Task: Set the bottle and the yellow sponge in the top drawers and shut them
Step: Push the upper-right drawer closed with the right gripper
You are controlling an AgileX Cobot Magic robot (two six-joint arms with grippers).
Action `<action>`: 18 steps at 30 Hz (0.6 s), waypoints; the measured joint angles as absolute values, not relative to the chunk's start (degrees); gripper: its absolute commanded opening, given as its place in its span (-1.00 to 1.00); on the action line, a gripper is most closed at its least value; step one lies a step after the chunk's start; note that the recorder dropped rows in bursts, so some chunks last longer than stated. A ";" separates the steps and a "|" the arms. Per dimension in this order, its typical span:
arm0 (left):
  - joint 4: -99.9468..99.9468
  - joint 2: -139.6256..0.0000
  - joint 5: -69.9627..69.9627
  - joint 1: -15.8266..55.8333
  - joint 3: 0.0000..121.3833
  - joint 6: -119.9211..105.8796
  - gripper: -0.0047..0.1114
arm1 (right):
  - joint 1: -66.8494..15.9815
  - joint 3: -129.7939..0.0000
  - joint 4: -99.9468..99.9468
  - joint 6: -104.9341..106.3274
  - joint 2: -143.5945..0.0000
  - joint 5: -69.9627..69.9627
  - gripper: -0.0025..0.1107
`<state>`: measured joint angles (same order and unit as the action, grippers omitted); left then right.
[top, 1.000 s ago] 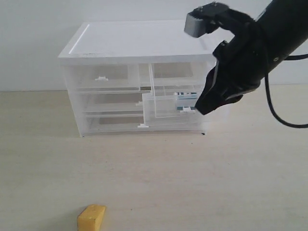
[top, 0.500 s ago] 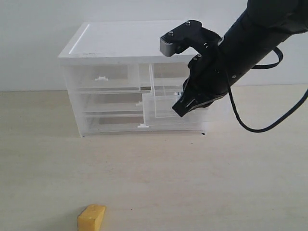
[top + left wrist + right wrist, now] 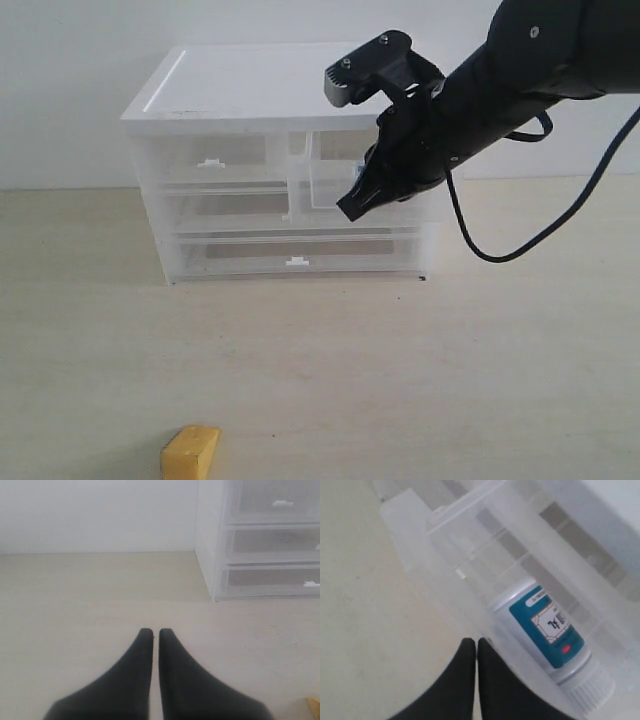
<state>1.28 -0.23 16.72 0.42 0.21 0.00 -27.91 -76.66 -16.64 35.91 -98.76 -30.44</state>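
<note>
Your right fingers (image 3: 465,672) are closed tip to tip and grip nothing. Their points press on the clear front of the right-hand top drawer (image 3: 322,180). Just behind that front, inside the drawer, the bottle (image 3: 547,630) lies on its side.

The drawer still stands part-way out of the white cabinet (image 3: 260,85). Push straight toward the cabinet's back, level with the drawer's runners and near the middle of its front. A push off to one side could skew the light plastic and jam it. Go gently, because the cabinet looks light enough to slide on the counter (image 3: 450,380). Stop once the front lines up with the left-hand top drawer (image 3: 210,165), which appears shut.

Your left fingers (image 3: 137,672) are closed with only a hairline gap, hold nothing, and hang over bare counter. In the exterior view, the yellow sponge (image 3: 190,452) lies on the counter at about seven o'clock from the cabinet, well apart, and is not yet stowed.
</note>
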 measured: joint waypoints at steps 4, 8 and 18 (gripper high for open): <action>1.28 -0.23 16.72 0.42 0.21 0.00 -0.85 | -27.91 -76.66 -16.52 35.91 -98.91 -24.11 -0.96; 1.28 -0.23 16.72 0.42 0.21 0.00 -0.85 | -27.91 -76.66 -16.41 35.91 -100.24 -19.01 -0.96; 1.28 -0.23 16.72 0.42 0.21 0.00 -0.85 | -27.91 -76.66 -15.91 35.91 -104.82 -7.36 -0.96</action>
<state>1.28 -0.23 16.72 0.42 0.21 0.00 -27.91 -76.66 -15.91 35.91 -104.82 -7.36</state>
